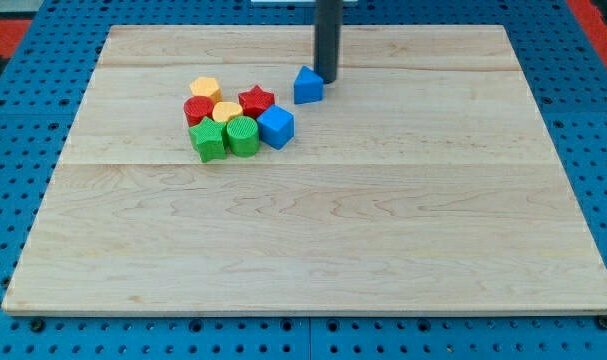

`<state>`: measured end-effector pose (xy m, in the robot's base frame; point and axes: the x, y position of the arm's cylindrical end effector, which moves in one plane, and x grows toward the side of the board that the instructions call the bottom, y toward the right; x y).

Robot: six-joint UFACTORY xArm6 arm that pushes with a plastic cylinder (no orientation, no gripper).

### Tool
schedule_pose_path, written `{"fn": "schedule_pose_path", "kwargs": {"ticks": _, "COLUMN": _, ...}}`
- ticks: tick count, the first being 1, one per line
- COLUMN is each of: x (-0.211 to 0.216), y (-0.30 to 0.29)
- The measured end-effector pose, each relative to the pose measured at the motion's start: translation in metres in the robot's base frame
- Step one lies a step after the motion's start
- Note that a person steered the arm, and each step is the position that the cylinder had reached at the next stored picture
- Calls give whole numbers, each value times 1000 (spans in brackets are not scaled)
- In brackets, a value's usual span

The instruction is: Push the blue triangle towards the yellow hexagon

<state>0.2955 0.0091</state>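
Observation:
The blue triangle [307, 86] lies on the wooden board [313, 230] near the view's top, right of a cluster of blocks. The yellow hexagon [205, 89] sits at the cluster's top left. My tip [327, 78] is at the end of the dark rod, touching or almost touching the blue triangle's right side. The triangle is apart from the cluster, with a small gap to the red star [256, 101].
The cluster also holds a red cylinder [199, 109], a yellow heart [227, 111], a blue cube [276, 126], a green star [208, 140] and a green cylinder [243, 135]. A blue pegboard [13, 200] surrounds the board.

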Motion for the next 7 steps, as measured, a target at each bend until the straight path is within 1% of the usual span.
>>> {"fn": "schedule_pose_path", "kwargs": {"ticks": 1, "x": -1, "y": 4}}
{"fn": "schedule_pose_path", "kwargs": {"ticks": 2, "x": 14, "y": 57}}
{"fn": "schedule_pose_path", "kwargs": {"ticks": 3, "x": 23, "y": 38}}
{"fn": "schedule_pose_path", "kwargs": {"ticks": 4, "x": 23, "y": -14}}
{"fn": "schedule_pose_path", "kwargs": {"ticks": 6, "x": 21, "y": -57}}
{"fn": "schedule_pose_path", "kwargs": {"ticks": 7, "x": -4, "y": -66}}
